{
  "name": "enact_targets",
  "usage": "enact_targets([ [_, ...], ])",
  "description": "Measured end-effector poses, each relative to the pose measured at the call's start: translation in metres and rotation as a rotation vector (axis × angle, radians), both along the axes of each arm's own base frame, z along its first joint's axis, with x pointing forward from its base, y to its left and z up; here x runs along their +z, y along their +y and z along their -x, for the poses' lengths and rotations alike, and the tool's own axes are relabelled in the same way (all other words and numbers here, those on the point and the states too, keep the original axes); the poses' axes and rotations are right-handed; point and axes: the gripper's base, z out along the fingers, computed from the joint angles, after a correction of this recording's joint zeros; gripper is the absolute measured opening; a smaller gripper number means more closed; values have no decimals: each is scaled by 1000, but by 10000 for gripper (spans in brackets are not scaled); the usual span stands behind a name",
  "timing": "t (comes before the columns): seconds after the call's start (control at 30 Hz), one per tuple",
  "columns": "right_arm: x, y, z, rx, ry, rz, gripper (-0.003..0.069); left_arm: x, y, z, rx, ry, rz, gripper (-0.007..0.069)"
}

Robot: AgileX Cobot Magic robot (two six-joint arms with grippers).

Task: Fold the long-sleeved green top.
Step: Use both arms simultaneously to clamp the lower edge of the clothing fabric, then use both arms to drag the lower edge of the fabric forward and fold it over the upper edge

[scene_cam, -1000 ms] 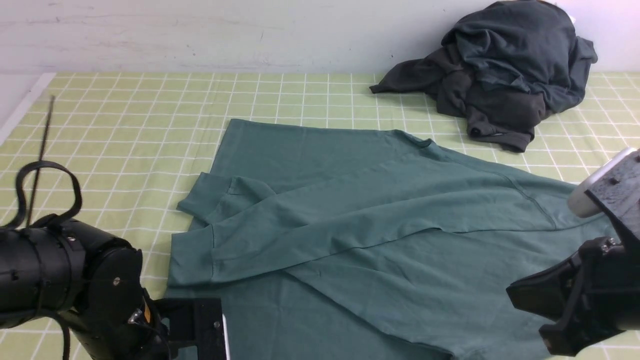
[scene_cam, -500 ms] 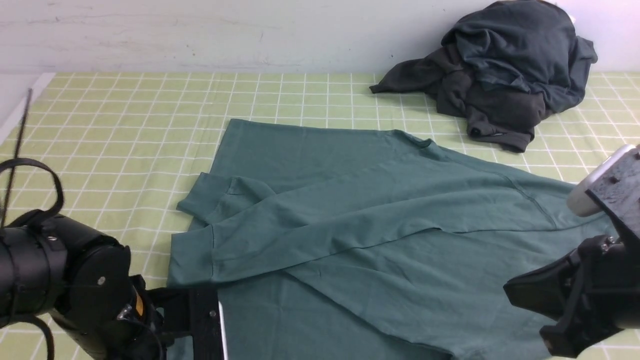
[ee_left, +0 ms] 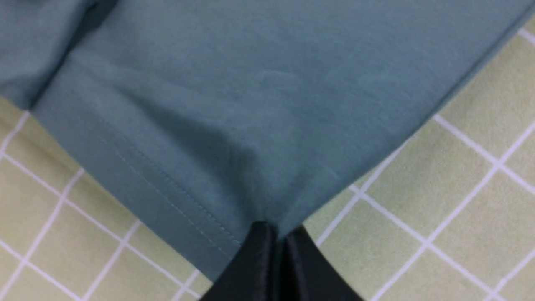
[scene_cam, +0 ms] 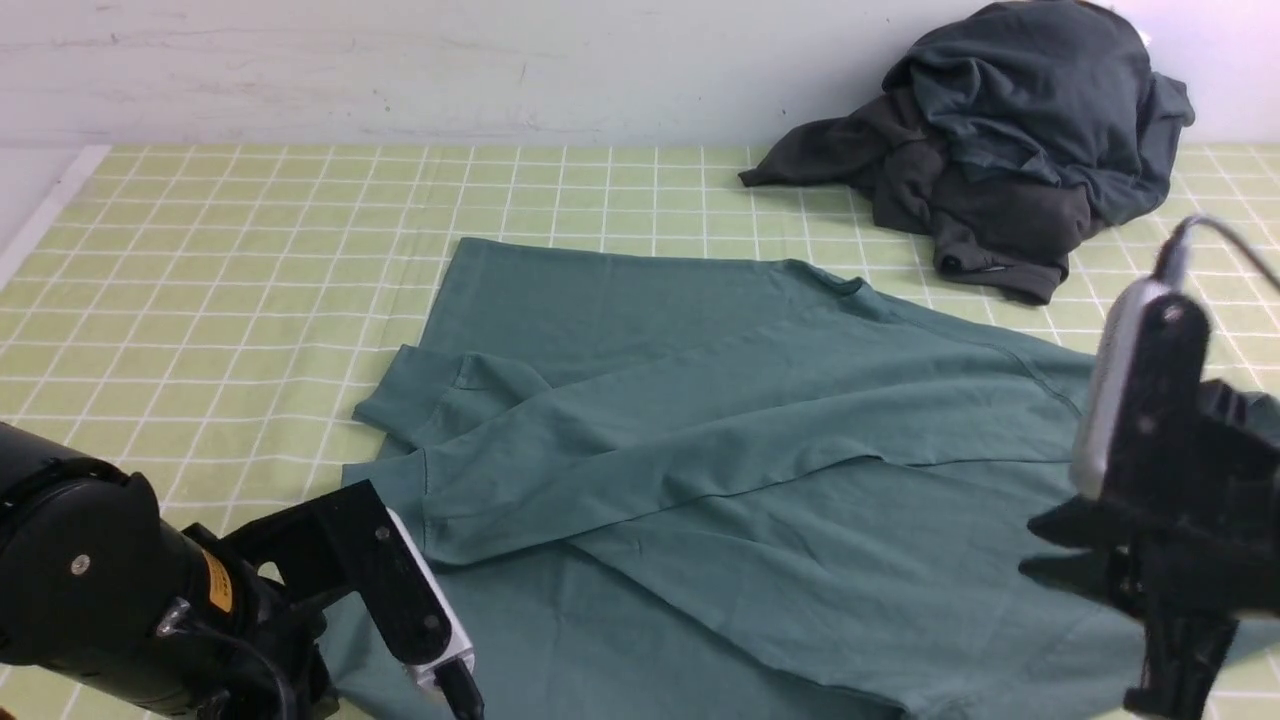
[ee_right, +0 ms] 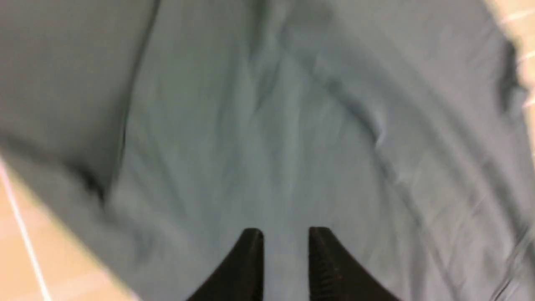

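The green long-sleeved top (scene_cam: 700,450) lies spread flat on the checked cloth, both sleeves folded across its body and the cuffs at the left. My left gripper (ee_left: 278,234) is shut on the top's near left hem corner (ee_left: 234,200), and the fabric puckers toward the closed tips. In the front view the left arm (scene_cam: 120,620) sits low at the near left edge of the top. My right gripper (ee_right: 286,236) is open, with a gap between its fingers, and it hangs over the top's right side (scene_cam: 1165,660), pointing down. Nothing is between its fingers.
A dark charcoal heap of garments (scene_cam: 1010,140) lies at the back right against the wall. The yellow-green checked cloth (scene_cam: 250,250) covers the table, and its left edge (scene_cam: 40,210) runs along the far left.
My left gripper has shut on the hem corner and the arm has risen a little. My right gripper has opened and turned to point downward over the top.
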Motion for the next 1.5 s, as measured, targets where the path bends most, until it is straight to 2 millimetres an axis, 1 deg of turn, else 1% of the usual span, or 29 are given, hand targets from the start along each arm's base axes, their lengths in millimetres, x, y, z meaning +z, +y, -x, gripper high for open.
enact_targets([
  [0.03, -4, -1, -1, 12, 12, 31, 214, 0, 0, 0, 2, 0, 1, 0],
  [0.07, -19, -6, -5, 58, 77, 148, 255, 0, 0, 0, 19, 3, 5, 0],
  [0.13, -33, -12, -10, 92, 131, 271, 282, 0, 0, 0, 26, 4, 7, 0],
  [0.17, -35, -13, -11, 99, 134, 284, 283, 0, 0, 0, 26, 4, 7, 0],
  [0.2, -46, -18, -16, 117, 165, 368, 290, 0, 0, 0, 32, 8, 13, 0],
  [0.23, -51, -20, -18, 125, 182, 405, 292, 0, -1, 0, 37, 10, 17, 0],
  [0.33, -67, -24, -24, 149, 230, 486, 290, 0, -2, 1, 47, 17, 32, 0],
  [0.47, -82, -28, -29, 200, 274, 572, 272, 0, -3, 2, 61, 31, 53, 0],
  [0.5, -82, -28, -29, 203, 273, 576, 270, 0, -3, 2, 62, 32, 54, 0],
  [0.6, -89, -29, -34, 205, 265, 608, 235, 0, -4, 2, 65, 36, 59, 0],
  [0.8, -90, -29, -37, 181, 249, 608, 168, 0, -4, 2, 66, 37, 61, 0],
  [0.9, -91, -29, -37, 157, 253, 599, 95, 1, -4, 3, 72, 39, 70, 0],
  [0.93, -91, -29, -37, 154, 253, 597, 90, 1, -5, 3, 77, 39, 74, 0],
  [1.0, -90, -29, -39, 73, 256, 565, 25, 3, -5, 5, 121, 46, 103, 0],
  [1.03, -89, -29, -39, 37, 257, 551, 12, 6, -5, 5, 145, 45, 116, 0],
  [1.07, -89, -29, -40, 18, 256, 542, 8, 7, -5, 5, 151, 45, 118, 0],
  [1.1, -85, -28, -42, -75, 260, 509, 0, 12, -5, 5, 203, 45, 137, 0],
  [1.13, -83, -29, -43, -113, 268, 500, 0, 15, -5, 4, 227, 43, 143, 0],
  [1.2, -72, -29, -51, -268, 285, 461, -1, 25, -5, 0, 286, 28, 150, 0],
  [1.23, -71, -29, -51, -281, 292, 463, -1, 26, -5, -1, 290, 25, 150, 0],
  [1.27, -61, -29, -58, -354, 296, 450, -1, 36, -5, -7, 339, -4, 164, 0],
  [1.3, -57, -28, -60, -371, 289, 441, -1, 36, -5, -8, 339, -4, 160, 0],
  [1.33, -39, -27, -72, -439, 276, 427, -1, 50, -5, -21, 396, -44, 180, 0],
  [1.37, -37, -27, -73, -442, 273, 425, -1, 51, -5, -22, 401, -50, 184, 0],
  [1.4, -21, -26, -83, -471, 240, 403, -1, 58, -5, -33, 427, -67, 190, 0],
  [1.43, -12, -25, -89, -487, 218, 384, -1, 64, -4, -43, 446, -88, 198, 0],
  [1.5, 13, -28, -107, -529, 138, 316, -2, 71, -3, -68, 480, -110, 201, 0],
])
